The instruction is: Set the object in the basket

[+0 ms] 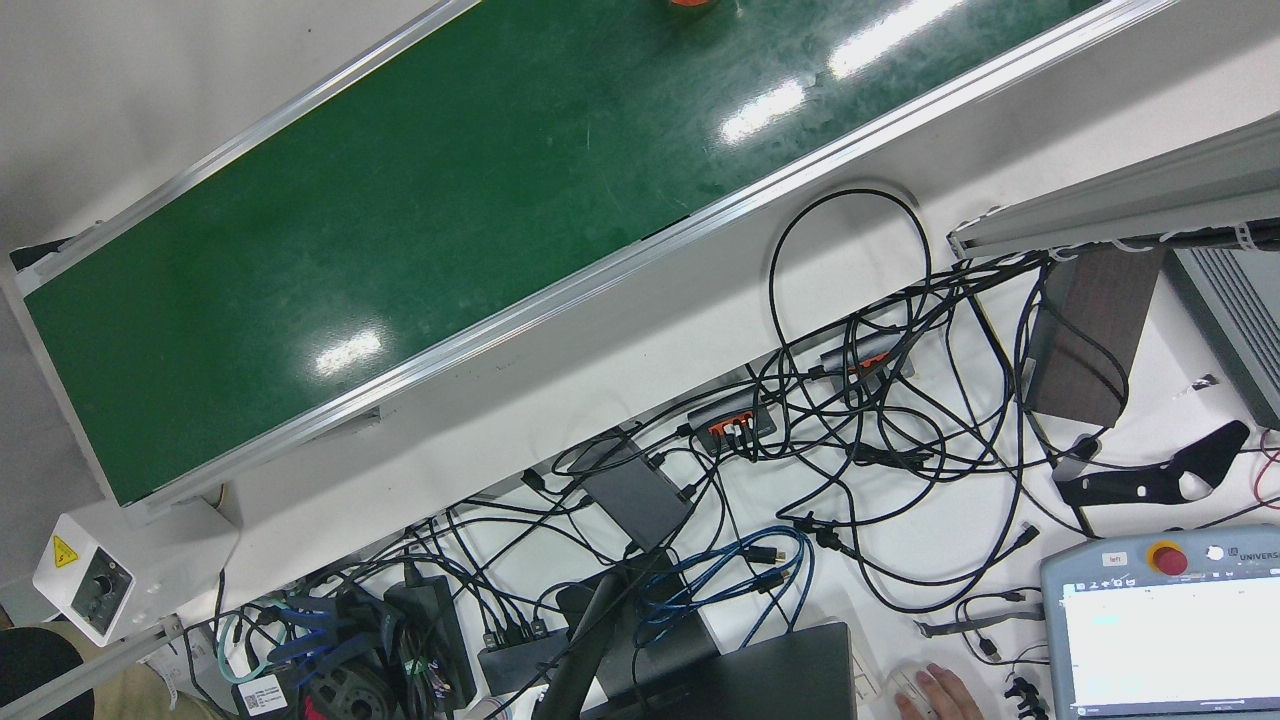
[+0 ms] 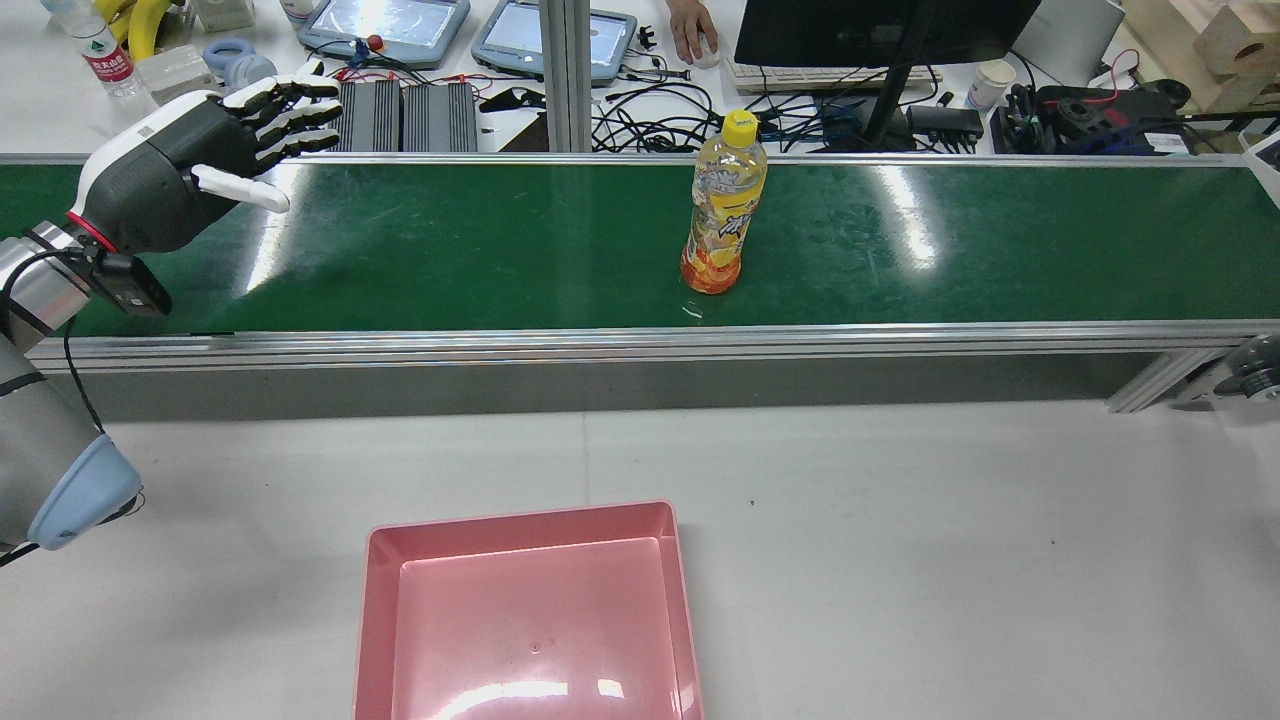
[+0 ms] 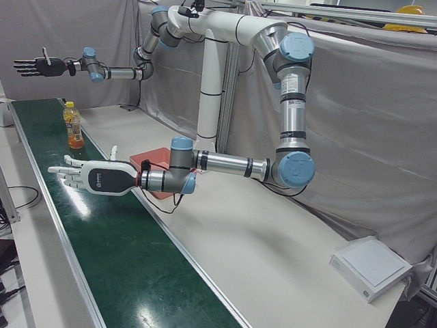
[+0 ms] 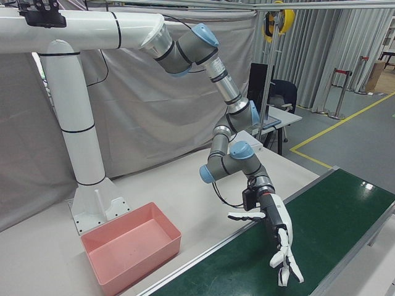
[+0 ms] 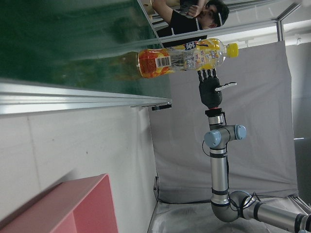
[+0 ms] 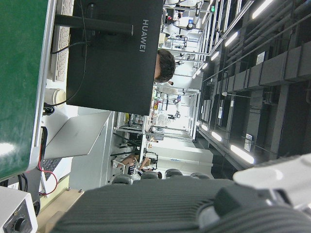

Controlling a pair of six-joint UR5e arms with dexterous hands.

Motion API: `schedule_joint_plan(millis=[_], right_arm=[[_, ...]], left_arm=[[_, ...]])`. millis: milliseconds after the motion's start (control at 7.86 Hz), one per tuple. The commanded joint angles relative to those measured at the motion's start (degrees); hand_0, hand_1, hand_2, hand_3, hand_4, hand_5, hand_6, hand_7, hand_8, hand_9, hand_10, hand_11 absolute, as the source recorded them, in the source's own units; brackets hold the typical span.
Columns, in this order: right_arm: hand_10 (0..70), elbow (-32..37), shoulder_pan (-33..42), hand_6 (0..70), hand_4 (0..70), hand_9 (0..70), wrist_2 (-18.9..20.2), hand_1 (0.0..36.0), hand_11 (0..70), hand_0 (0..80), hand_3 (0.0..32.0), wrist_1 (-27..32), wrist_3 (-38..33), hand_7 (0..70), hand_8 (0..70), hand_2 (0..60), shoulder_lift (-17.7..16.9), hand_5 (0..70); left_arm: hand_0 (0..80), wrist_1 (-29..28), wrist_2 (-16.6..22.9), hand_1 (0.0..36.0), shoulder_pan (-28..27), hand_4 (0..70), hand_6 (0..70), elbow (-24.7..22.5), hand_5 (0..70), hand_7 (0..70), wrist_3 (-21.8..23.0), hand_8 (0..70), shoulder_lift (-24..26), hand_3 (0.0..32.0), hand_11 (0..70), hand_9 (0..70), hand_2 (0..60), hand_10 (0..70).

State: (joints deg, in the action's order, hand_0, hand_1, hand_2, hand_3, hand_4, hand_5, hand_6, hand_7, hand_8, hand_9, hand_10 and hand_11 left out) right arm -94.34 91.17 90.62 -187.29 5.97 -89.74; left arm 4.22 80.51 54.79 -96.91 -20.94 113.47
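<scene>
The bottle [image 2: 724,205] stands upright on the green conveyor belt [image 2: 500,250], just above centre of the rear view. The left hand [image 2: 215,135], upper left of that frame, hovers over the belt with fingers spread, holding nothing. The right hand [image 3: 34,66], upper left of the left-front view, is raised with fingers spread and empty. The pink basket [image 2: 380,600] sits at bottom centre on the grey table [image 2: 950,550], well apart from the bottle.

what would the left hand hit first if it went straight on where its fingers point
Nothing close: the left hand points across the green conveyor belt. The yellow-capped orange drink bottle stands well aside. Beyond, perhaps the black ribbed boxes; depth unclear.
</scene>
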Motion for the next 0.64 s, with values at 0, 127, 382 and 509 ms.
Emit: schedule_joint_plan(millis=[0, 127, 382, 509], right_arm=[[0.0, -0.1, 0.0, 0.0, 0.0, 0.0, 0.0, 0.0, 0.0, 0.0, 0.0, 0.0, 0.0, 0.0, 0.0, 0.0, 0.0, 0.0], [0.0, -0.1, 0.0, 0.0, 0.0, 0.0, 0.0, 0.0, 0.0, 0.0, 0.0, 0.0, -0.1, 0.0, 0.0, 0.0, 0.0, 0.0], [0.0, -0.1, 0.1, 0.0, 0.0, 0.0, 0.0, 0.0, 0.0, 0.0, 0.0, 0.0, -0.1, 0.0, 0.0, 0.0, 0.0, 0.0], [0.0, -0.1, 0.0, 0.0, 0.0, 0.0, 0.0, 0.0, 0.0, 0.0, 0.0, 0.0, -0.1, 0.0, 0.0, 0.0, 0.0, 0.0]], left_arm=[[53.7, 0.0, 0.0, 15.6, 0.1, 13.3, 1.7, -0.2, 25.4, 2.3, 0.0, 11.2, 0.0, 2.4, 16.2, 11.9, 0.4, 10.0], [53.7, 0.0, 0.0, 15.8, 0.1, 13.3, 1.6, -0.6, 24.9, 2.1, 0.0, 11.2, 0.0, 2.6, 16.0, 11.9, 0.2, 9.9], [52.5, 0.1, 0.0, 15.1, 0.1, 13.1, 1.6, -1.1, 25.7, 1.9, 0.0, 11.1, -0.1, 2.6, 15.8, 11.7, 2.4, 9.8], [52.3, 0.0, -0.1, 15.1, 0.1, 13.2, 1.7, -1.0, 25.8, 2.0, 0.0, 11.2, -1.0, 2.4, 16.0, 12.0, 2.9, 9.9]])
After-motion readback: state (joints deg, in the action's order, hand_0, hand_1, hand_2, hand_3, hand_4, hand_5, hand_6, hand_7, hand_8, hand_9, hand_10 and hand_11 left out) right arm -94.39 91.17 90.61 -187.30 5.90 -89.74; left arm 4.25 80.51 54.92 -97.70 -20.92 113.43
